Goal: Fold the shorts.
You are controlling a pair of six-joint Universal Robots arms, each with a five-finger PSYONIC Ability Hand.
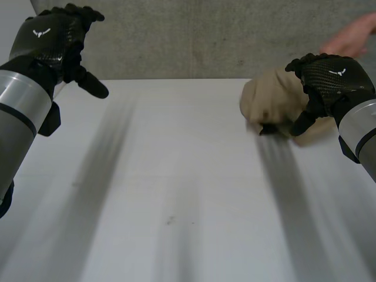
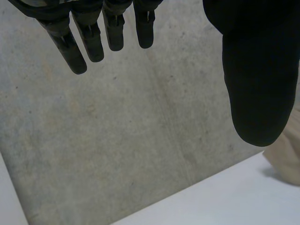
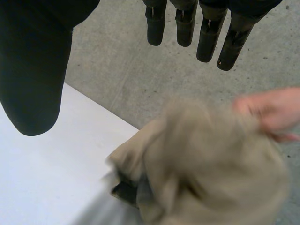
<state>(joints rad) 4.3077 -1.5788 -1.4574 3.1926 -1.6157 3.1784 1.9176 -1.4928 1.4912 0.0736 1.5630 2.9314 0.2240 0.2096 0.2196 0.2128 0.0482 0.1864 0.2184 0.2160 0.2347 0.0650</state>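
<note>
Evidently nothing is folded yet: the crumpled beige cloth shorts (image 1: 273, 103) at the white table's (image 1: 176, 176) far edge must first be flattened, the black left hand (image 1: 50, 38) and right hand (image 1: 332, 82) being held spread and empty.

Open table (image 1: 176, 188) spans middle and left; bunched shorts (image 1: 273, 101) and a person's hand (image 1: 352, 36) block the far right.

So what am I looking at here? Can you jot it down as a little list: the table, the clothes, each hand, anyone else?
table: white table, with the shorts at its far right
shorts: tan shorts, bunched in a heap, not folded
left hand: left hand open, raised off the table, holding nothing, far from the shorts
right hand: right hand open, above the shorts, not gripping them
person: a person's hand at the far side of the shorts, seemingly touching them
</note>
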